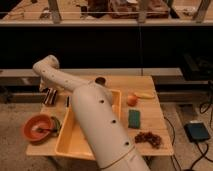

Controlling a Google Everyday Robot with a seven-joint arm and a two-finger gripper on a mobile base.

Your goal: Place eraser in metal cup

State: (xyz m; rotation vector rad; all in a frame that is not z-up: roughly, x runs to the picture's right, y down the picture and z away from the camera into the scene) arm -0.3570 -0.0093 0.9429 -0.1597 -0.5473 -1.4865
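the white arm rose from the near edge of the worktop, crossed the yellow tub and bent over toward ten o'clock. its tool hung at the worktop's left edge. the tool stood open with nothing in it. the eraser, a dark striped block, lay on the worktop directly under the tool, at about five o'clock from it; whether the two touched could not be told. the metal cup stood upright near the far edge, at twelve o'clock from the tub and well apart from the eraser, at about two o'clock from it. a thin marker lay just beside the eraser at four o'clock. a red bowl sat at nine o'clock from the tub, near the left edge. on the tub's three o'clock side lay a green pad, with an orange and a banana beyond it toward one o'clock and a dark cluster of grapes at five o'clock.
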